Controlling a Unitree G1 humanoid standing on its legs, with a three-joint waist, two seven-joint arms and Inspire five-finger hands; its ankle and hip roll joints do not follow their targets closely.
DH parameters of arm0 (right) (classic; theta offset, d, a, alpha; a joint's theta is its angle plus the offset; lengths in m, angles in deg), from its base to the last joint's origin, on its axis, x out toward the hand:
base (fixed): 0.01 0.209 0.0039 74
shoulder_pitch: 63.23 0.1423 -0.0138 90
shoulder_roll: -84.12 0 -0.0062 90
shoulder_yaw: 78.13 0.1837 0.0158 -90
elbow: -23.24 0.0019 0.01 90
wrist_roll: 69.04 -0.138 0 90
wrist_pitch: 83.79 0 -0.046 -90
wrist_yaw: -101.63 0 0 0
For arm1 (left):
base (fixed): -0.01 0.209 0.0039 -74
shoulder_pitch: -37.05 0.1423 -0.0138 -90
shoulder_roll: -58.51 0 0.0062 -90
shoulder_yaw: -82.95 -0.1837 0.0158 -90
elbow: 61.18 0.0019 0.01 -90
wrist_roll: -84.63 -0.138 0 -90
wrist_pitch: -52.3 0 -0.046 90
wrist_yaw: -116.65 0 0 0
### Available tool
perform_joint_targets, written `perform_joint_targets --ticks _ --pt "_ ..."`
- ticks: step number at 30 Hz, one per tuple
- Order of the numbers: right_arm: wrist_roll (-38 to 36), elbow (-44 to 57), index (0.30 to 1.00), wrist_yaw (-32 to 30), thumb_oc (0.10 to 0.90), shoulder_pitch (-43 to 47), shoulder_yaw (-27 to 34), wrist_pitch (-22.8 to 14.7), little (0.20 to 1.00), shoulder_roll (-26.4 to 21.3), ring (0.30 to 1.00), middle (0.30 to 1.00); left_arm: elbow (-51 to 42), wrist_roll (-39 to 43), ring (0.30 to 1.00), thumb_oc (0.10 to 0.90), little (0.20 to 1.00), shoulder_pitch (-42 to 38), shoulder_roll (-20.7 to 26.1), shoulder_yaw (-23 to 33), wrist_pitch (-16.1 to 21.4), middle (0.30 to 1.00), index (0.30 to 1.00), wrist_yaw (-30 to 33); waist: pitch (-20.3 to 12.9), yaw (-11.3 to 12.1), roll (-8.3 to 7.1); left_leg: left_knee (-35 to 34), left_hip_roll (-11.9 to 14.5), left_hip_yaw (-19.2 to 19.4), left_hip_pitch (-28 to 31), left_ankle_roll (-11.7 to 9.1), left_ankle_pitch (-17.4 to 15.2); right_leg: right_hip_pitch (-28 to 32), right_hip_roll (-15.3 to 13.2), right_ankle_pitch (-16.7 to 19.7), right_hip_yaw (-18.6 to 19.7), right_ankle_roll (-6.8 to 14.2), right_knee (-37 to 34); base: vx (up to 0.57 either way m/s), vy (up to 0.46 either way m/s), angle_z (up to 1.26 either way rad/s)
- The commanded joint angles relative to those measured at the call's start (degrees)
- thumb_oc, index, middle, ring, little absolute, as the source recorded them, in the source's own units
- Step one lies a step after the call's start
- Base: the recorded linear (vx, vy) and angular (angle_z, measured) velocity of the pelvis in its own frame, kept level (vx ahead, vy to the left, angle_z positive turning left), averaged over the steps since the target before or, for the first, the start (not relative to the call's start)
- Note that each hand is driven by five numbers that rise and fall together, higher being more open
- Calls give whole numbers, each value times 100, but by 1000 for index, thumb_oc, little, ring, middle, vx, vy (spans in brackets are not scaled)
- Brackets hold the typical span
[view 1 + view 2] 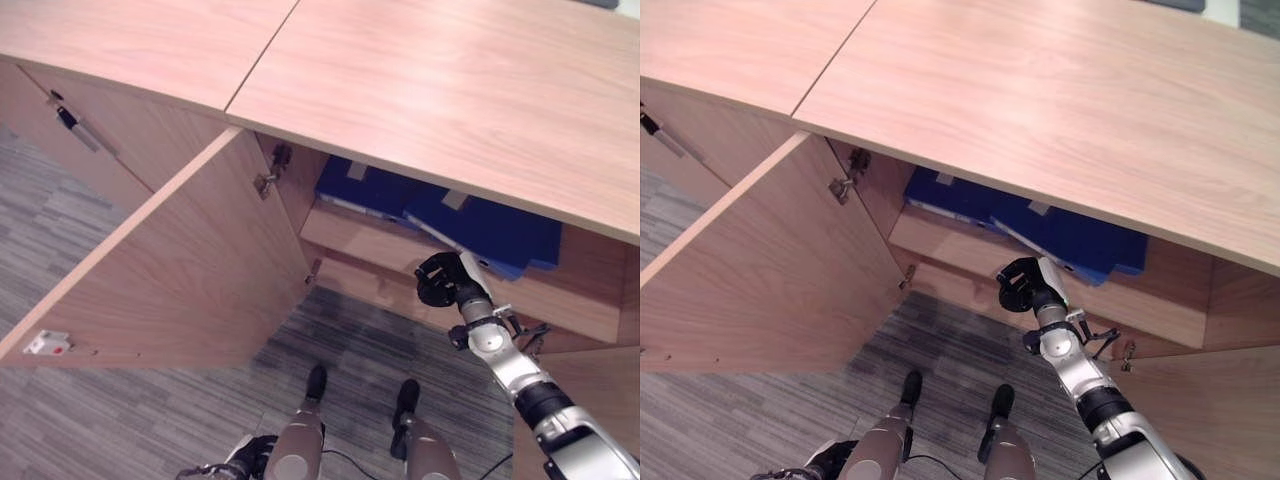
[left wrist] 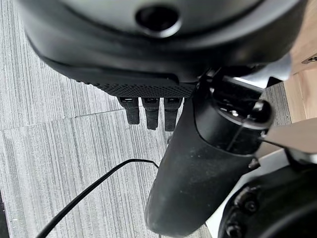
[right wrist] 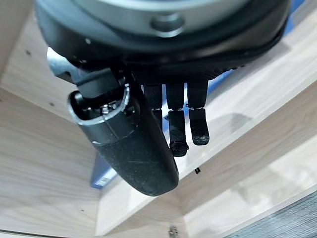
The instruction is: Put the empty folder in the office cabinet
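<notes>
Down at the near left edge we've got our left hand (image 1: 240,462) hanging low over the grey striped carpet (image 1: 150,420), fingers (image 2: 151,111) loosely bent and holding nothing. Our right hand (image 1: 440,278) is up at the front lip of the cabinet shelf (image 1: 560,295), fingers (image 3: 179,130) curled closed, slightly apart from the thumb, nothing between them.

On that shelf lie the blue folders (image 1: 480,225), flat, stacked and overlapping, tucked under the long wooden top (image 1: 450,90). The nearest folder's corner sits just beyond our right hand; we can't tell if they touch.

The office cabinet (image 1: 300,205) is light wood all over. Its left door (image 1: 170,280) is swung wide toward us, hinges (image 1: 268,178) showing at the far edge and a small white catch (image 1: 47,343) at its near left corner. Another closed door with a bar handle (image 1: 75,128) sits far left. Between the open door and our right arm there's a wedge of open carpet leading to the cabinet opening.
</notes>
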Motion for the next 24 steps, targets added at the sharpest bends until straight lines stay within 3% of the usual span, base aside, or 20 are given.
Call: perform_joint_targets --ticks 1,14,24 --pt "196 -30 300 -355 400 878 -102 -204 300 -395 300 300 -233 122 900 800 900 -213 57 -188 309 900 900 -50 -146 155 123 -7 230 -213 -99 -166 -394 -208 -338 -974 255 335 1018 -19 -5 5" --pt "-8 -1504 300 -644 400 1930 -59 -27 300 -786 300 300 -551 342 900 800 900 -181 178 -555 398 900 900 -15 189 386 431 118 128 -392 -508 -180 -294 -529 -392 -1044 155 307 1238 -14 -7 7" --pt "-217 -2020 300 -792 400 2158 138 -11 300 -1310 300 300 -737 494 900 800 900 -66 245 -666 434 900 900 -39 284 411 562 107 105 -458 -630 -183 -267 -710 -406 -1119 106 299 1398 -4 -9 6"
